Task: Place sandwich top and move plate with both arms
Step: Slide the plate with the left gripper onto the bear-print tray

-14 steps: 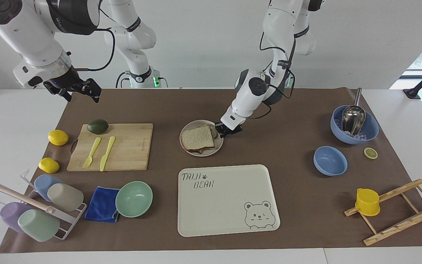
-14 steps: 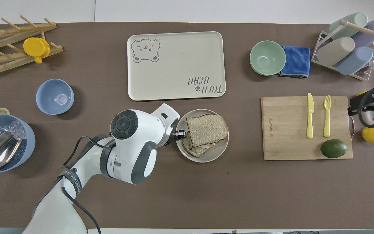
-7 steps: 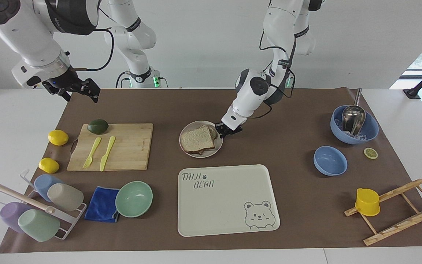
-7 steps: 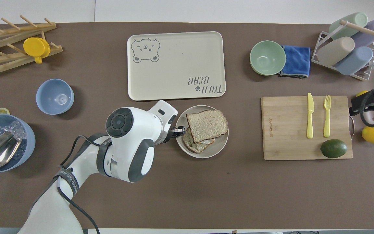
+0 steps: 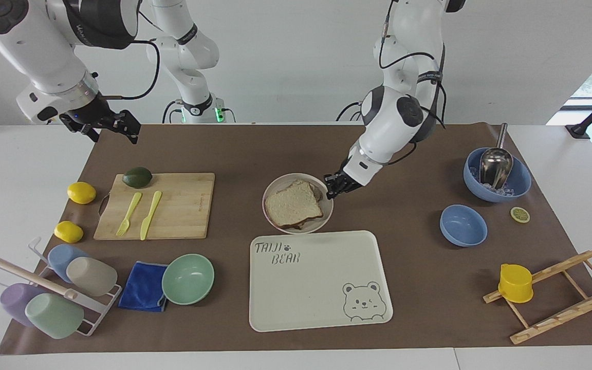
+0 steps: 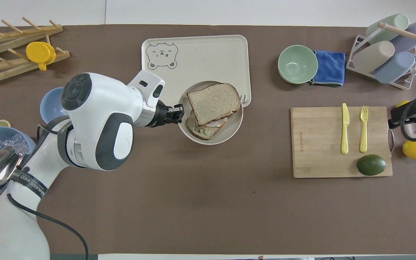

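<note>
The left gripper (image 5: 333, 187) has its fingers pinched on the rim of the plate (image 5: 273, 189), at the edge toward the left arm's end of the bench. The plate looks raised, over the brown mat and the tray's (image 5: 321, 288) edge nearest the robots; in the overhead view it covers that corner of the tray. The sandwich top (image 5: 293, 205) lies on the plate over a lower slice (image 6: 198, 129), skewed so that the lower slice sticks out. The right gripper (image 5: 106, 126) waits in the air over the mat's corner near the cutting board (image 5: 183, 205), fingers spread wide, holding nothing.
</note>
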`<state>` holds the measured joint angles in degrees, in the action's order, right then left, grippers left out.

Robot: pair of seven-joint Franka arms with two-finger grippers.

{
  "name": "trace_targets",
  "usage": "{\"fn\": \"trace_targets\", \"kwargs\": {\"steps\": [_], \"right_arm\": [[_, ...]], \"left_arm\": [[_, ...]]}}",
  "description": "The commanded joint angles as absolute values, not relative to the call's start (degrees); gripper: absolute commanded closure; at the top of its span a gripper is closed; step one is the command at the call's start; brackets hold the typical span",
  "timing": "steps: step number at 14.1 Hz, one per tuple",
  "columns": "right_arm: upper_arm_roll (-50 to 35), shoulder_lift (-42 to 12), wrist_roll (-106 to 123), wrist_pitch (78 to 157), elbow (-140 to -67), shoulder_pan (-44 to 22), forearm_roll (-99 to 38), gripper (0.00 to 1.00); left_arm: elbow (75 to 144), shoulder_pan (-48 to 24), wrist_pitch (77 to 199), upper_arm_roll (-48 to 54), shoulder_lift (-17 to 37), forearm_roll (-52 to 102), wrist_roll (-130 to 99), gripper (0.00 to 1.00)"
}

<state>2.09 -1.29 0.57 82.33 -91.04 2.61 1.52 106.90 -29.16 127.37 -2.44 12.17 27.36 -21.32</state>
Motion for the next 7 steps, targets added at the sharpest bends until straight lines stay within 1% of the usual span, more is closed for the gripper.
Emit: {"fn": "trace_targets", "kwargs": {"steps": [1, 3, 5, 7], "right_arm": [[1.8, -0.6, 1.1, 82.4, -91.4, 3.2, 1.1, 0.00], [1.8, -0.6, 1.2, 82.4, -91.3, 3.1, 1.1, 0.00], [1.8, -0.6, 1.1, 82.4, -91.4, 3.2, 1.1, 0.00], [1.8, -0.5, 1.2, 82.4, -91.4, 3.2, 1.1, 0.00]], "left_arm": [[96.5, -25.5, 123.6, -2.1, 18.9, 28.3, -21.7, 1.00], [88.9, -23.4, 121.5, -2.1, 25.0, 28.0, -21.8, 1.00], [82.7, -23.1, 120.4, -2.5, 31.2, 27.6, -21.8, 1.00], [80.3, -22.7, 121.6, -2.5, 34.6, 27.5, -21.7, 1.00]]}}
